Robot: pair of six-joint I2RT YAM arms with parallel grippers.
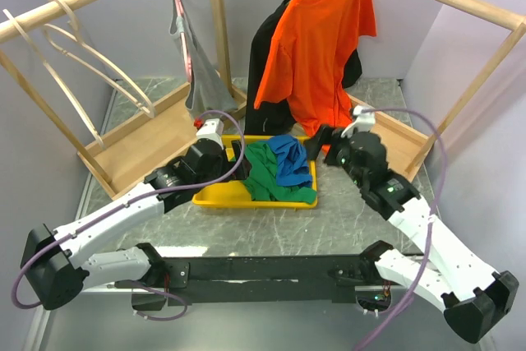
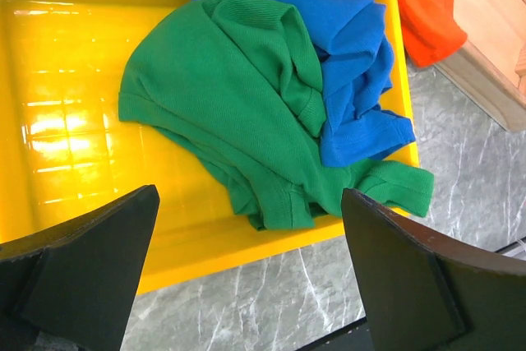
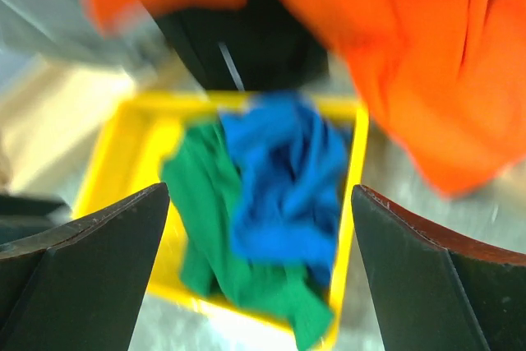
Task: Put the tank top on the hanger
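now, tank top [image 1: 261, 172]: bunched up and laid in the yellow bin [image 1: 215, 196]; one corner is draped over the front rim.
blue garment [image 1: 292, 160]: piled on the right part of the green top, inside the same bin.
hanger [image 1: 123, 71]: hung on the wooden rail at the far left, well apart from the bin; a second pale one is hung beside it.
left end effector [image 2: 251, 195]: held by the bin's left side; its fingers are spread wide and nothing is held.
right end effector [image 3: 259, 191]: held near the bin's far right corner; its fingers are spread wide and nothing is held. its own view is blurred.
orange t-shirt [image 1: 316, 47]: hung on the right rail, behind the bin.
tabletop [image 1: 345, 219]: grey and marbled; the bin is set on it.
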